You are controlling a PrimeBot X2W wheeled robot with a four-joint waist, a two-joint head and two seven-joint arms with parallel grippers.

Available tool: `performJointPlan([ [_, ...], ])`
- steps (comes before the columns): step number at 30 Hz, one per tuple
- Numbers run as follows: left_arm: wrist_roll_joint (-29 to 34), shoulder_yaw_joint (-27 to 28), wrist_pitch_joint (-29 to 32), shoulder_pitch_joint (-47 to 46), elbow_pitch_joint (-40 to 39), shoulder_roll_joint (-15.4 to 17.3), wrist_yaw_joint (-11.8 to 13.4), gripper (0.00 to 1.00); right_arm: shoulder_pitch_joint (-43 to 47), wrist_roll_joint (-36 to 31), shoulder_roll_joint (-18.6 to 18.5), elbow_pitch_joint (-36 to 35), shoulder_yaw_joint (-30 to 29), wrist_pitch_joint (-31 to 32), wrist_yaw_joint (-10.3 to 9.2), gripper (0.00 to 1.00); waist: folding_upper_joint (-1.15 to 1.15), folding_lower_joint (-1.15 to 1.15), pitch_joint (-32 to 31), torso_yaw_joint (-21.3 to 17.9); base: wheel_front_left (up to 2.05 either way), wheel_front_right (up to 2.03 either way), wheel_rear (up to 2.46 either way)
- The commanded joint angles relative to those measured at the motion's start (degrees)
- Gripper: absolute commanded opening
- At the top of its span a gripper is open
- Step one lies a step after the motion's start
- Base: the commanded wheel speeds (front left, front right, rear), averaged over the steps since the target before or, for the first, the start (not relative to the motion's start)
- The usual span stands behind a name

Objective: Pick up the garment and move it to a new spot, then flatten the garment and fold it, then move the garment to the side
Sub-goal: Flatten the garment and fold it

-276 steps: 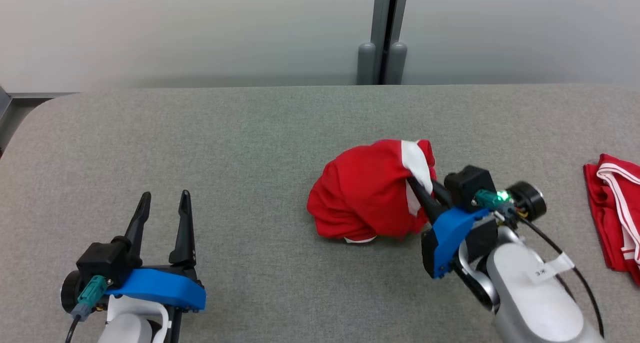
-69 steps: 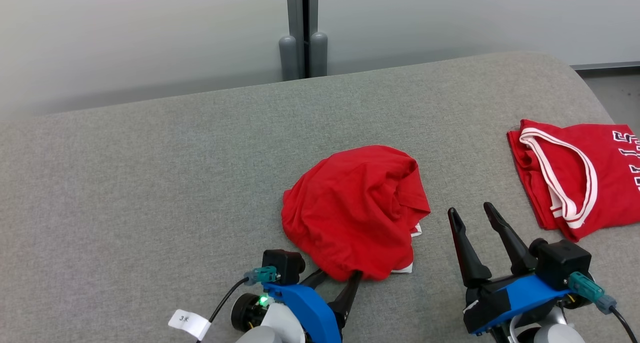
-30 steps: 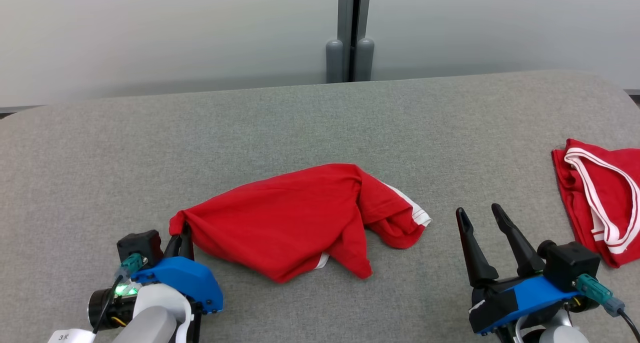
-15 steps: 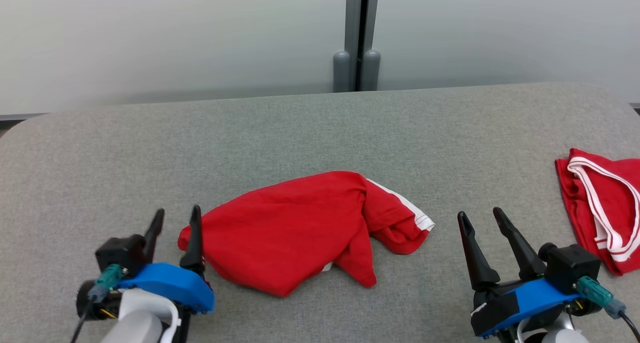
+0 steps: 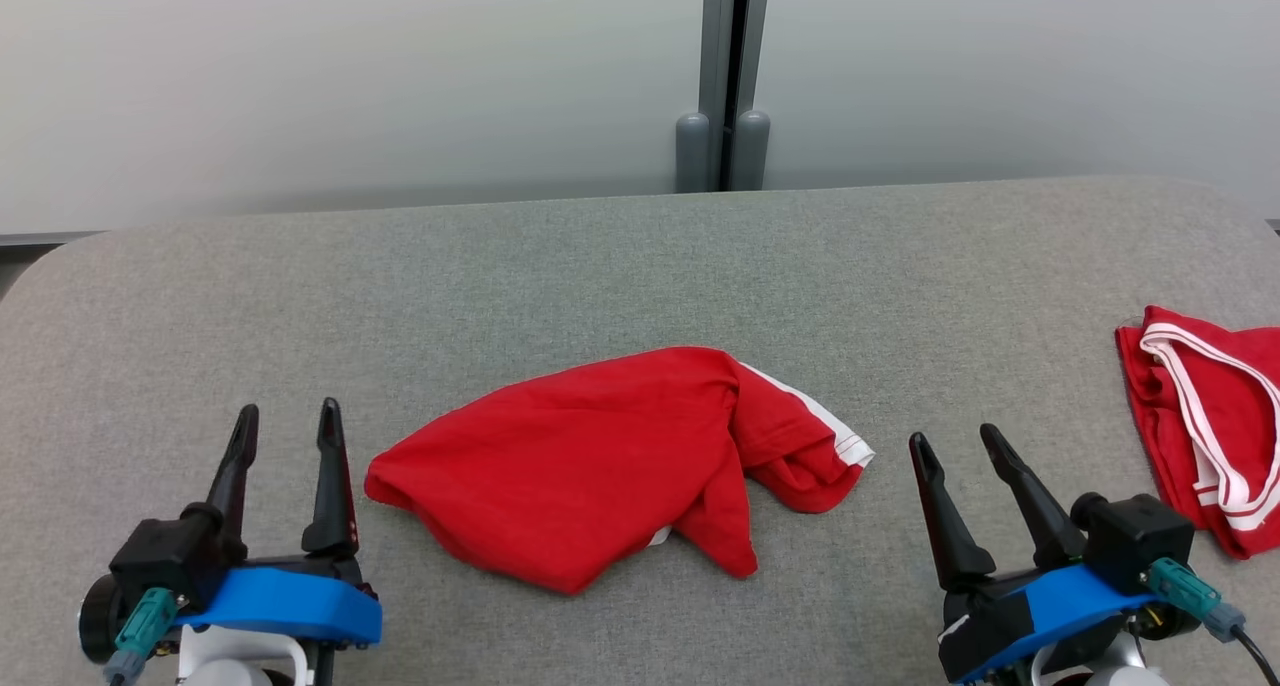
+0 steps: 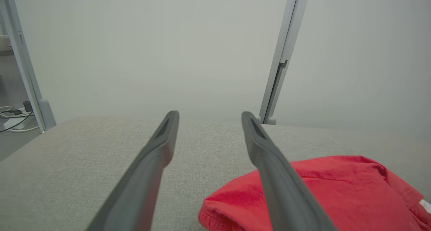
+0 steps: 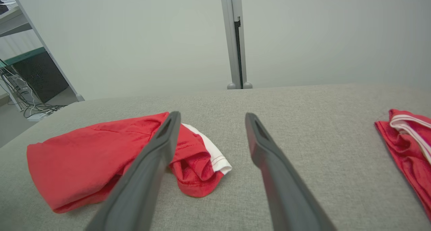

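Note:
The garment [image 5: 600,461], red with white trim at one end, lies rumpled and stretched sideways in the middle of the grey table [image 5: 500,266]. My left gripper [image 5: 285,421] stands open at the lower left, just clear of the cloth's left tip, nothing between its fingers. In the left wrist view the garment [image 6: 336,187] lies to the right of the open left gripper [image 6: 208,118]. My right gripper [image 5: 950,441] is open at the lower right, apart from the white-trimmed end. The right wrist view shows the garment [image 7: 84,157] left of the open right gripper [image 7: 212,118].
A second red garment with white banding [image 5: 1210,436] lies at the table's right edge, also the red garment [image 7: 407,143] in the right wrist view. A grey post [image 5: 725,76] and pale panels stand behind the table. The table's rounded left corner [image 5: 40,266] is at the far side.
My left gripper let go of the garment's left tip, opened wide and drew back to the lower left. The cloth stayed rumpled. The right gripper stayed open and still; the camera shifted slightly.

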Motion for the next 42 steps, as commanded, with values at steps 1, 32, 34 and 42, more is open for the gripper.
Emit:
performJointPlan([
  [1,1.06,1.44,-0.24,0.87,-0.02,-0.77,-0.92,1.0,0.56,0.06,-0.14,-0.12,0.09,0.05,0.03,1.0,0.0,0.0,0.03,0.0,0.0,0.0,0.0],
  [32,9.27,9.44,-0.26,-0.81,4.02,-10.38,-8.47,1.0,-15.58,3.17,-0.06,29.55,21.54,3.78,0.02,0.0,0.0,0.0,3.02,4.77,0.0,0.0,0.0],
  [34,9.58,9.67,-0.26,-0.93,4.22,-10.63,-8.84,1.0,-16.43,4.41,-0.07,30.02,21.76,3.26,0.02,0.0,0.0,0.0,3.06,4.8,0.0,0.0,0.0],
  [42,10.33,11.48,-0.26,0.03,4.22,-11.03,-9.5,1.0,-12.96,17.0,-5.67,13.46,24.12,13.7,0.03,0.0,0.0,0.0,2.44,4.04,0.0,0.0,0.0],
])
